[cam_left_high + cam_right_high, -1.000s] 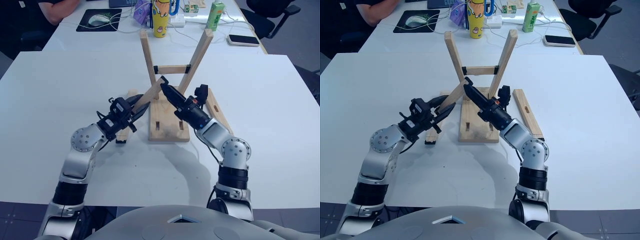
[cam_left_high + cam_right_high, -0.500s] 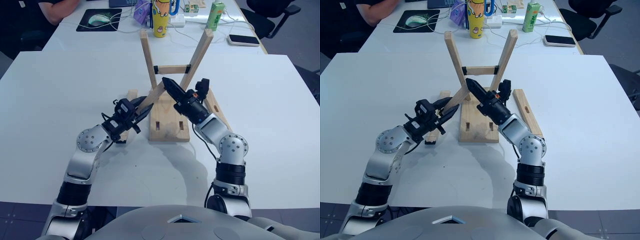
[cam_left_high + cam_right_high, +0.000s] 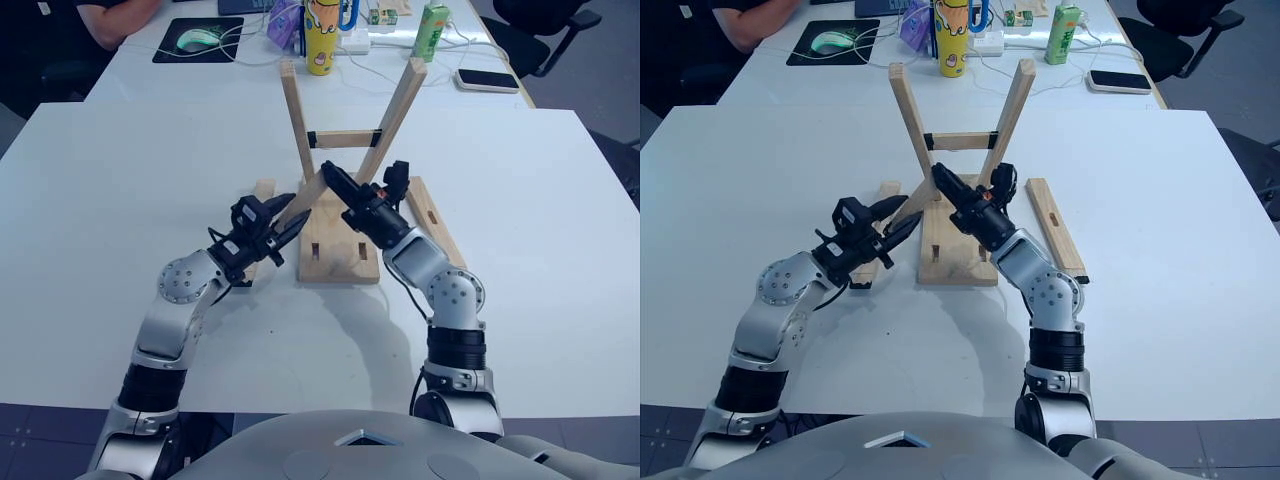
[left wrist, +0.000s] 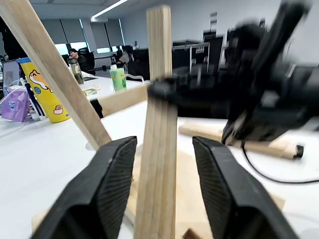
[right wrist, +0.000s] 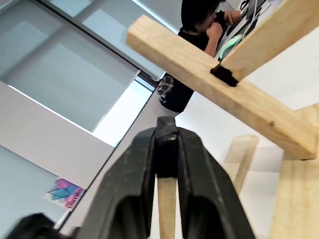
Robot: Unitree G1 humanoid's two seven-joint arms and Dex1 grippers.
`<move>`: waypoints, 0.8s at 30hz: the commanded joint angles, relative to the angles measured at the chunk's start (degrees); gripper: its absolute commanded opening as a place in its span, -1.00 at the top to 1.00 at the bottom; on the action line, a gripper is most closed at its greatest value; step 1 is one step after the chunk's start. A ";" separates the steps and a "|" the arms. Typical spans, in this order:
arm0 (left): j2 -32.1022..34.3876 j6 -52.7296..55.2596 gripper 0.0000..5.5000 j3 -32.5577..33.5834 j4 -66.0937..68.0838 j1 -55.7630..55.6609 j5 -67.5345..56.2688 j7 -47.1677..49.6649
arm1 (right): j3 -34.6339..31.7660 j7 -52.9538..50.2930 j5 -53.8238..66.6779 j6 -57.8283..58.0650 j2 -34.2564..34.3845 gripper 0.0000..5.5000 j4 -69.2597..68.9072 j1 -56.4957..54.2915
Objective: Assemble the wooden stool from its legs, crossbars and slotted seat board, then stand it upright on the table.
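While the white surface (image 3: 120, 180) carries all the stool parts, the slotted seat board (image 3: 335, 262) lies flat at its middle, long side running near to far. From the board's far end two legs rise and spread apart in a V, the left leg (image 3: 296, 110) and the right leg (image 3: 402, 100). A short crossbar (image 3: 345, 139) with black ends joins them partway up. Whether their feet sit in the board's slots cannot be told.

A third leg (image 3: 305, 198) slants over the board's far left corner, low end to the left, high end to the right. The right gripper (image 3: 330, 175) is clamped on its high end, fingers pressed together on the wood. The left gripper (image 3: 287, 218) straddles the lower part of that leg with its fingers apart, a gap on each side of the wood.

One loose bar (image 3: 432, 222) lies flat just right of the board. Another loose bar (image 3: 262, 190) lies to the left, beside the left gripper.

On the desk beyond stand a yellow cup (image 3: 320, 40) and a green carton (image 3: 431, 30), with a phone (image 3: 487, 79) lying to their right.
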 commanded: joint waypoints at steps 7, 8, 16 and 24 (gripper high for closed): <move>-2.12 3.59 0.02 3.14 0.94 1.00 -6.53 0.88 | -8.32 -1.94 -7.51 -4.41 -13.12 0.85 -19.66 12.33; -2.90 3.46 0.02 2.65 1.39 1.07 -6.37 1.37 | -10.58 -1.33 -8.19 -5.48 -14.97 0.85 -19.11 12.84; -7.67 2.10 0.02 -1.72 3.18 0.22 -3.68 4.18 | -15.96 3.64 -17.22 -16.13 -22.83 0.85 -5.97 8.62; -8.14 0.74 0.02 -3.25 4.63 0.27 -1.79 3.82 | -15.14 5.42 -20.32 -22.37 -20.55 0.85 4.00 5.02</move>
